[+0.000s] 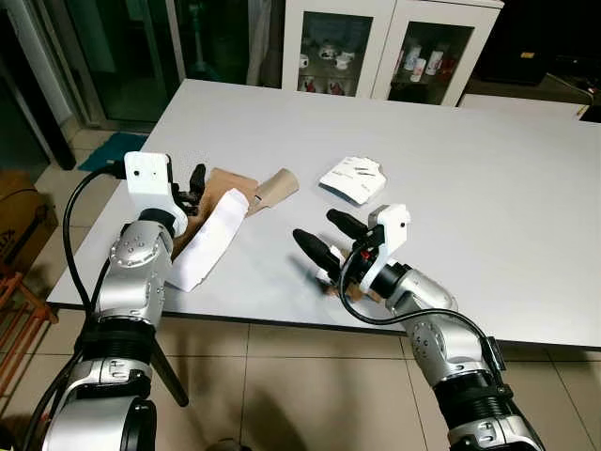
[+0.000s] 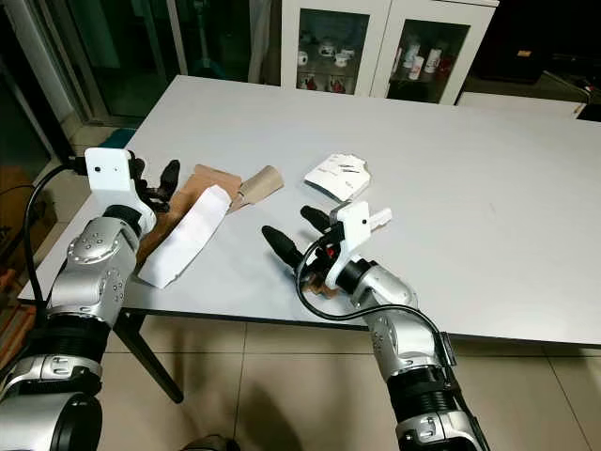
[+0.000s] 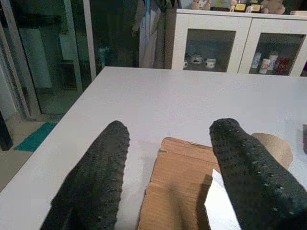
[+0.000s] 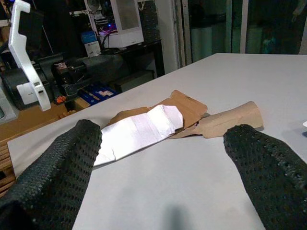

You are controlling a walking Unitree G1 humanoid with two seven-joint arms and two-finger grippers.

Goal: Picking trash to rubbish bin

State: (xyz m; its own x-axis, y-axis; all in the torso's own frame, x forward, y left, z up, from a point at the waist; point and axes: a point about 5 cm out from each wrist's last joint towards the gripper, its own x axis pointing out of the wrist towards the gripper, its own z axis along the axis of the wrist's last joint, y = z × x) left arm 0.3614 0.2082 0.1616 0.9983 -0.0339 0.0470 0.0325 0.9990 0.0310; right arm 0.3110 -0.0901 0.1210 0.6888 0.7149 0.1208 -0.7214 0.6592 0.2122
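Nothing is binned yet: the cardboard (image 1: 225,188), the white paper strip (image 1: 208,240) and a crumpled paper (image 1: 353,178) further right all lie on the table (image 1: 488,160). The left gripper (image 1: 192,183) hovers spread, empty, over the cardboard; the right gripper (image 1: 324,240) is spread too, empty, near the front edge

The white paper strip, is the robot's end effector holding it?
No, the white paper strip lies on the table, free of both open end effectors.
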